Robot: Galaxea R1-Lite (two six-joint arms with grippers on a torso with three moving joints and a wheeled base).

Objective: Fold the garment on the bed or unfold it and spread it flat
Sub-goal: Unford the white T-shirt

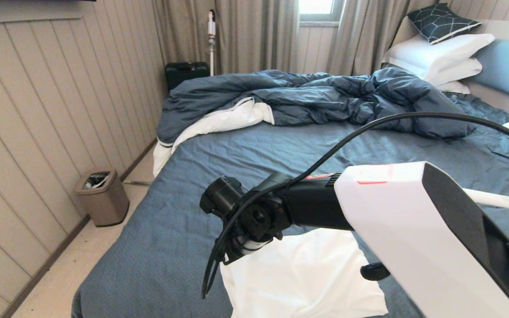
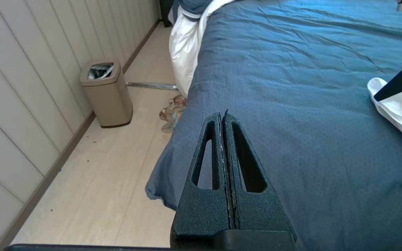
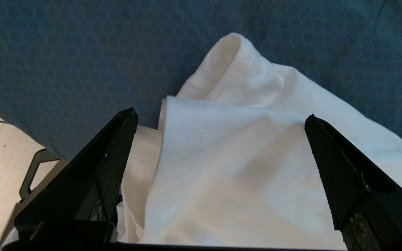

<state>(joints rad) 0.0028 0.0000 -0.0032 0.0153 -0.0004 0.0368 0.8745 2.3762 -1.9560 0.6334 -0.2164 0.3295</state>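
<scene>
The right claw [image 3: 218, 122] hangs with its fingers spread wide, straddling the white garment [image 3: 229, 164] just below it, touching nothing that I can see. The garment lies on the bed [image 1: 245, 154] directly under this claw, near the foot-side edge. Seen from the head camera it is a roughly square folded patch [image 1: 303, 274], so I cannot name a clear long axis; a rolled, stitched hem (perhaps a sleeve end) pokes out ahead of the fingertips onto the sheet.

The left claw [image 2: 223, 116] is pressed together, holding nothing, over the bed's near corner, well to the side of the garment [image 2: 400, 115], with the sheet's edge and the floor just beyond its tips.

Ahead of the right claw the blue-grey sheet runs open and only lightly wrinkled as far as the rumpled duvet [image 1: 316, 97]. Past the left claw, on the floor by the wall, stands a beige bin [image 1: 102, 196], with some patterned cloth [image 2: 173, 113] at the bedside.
</scene>
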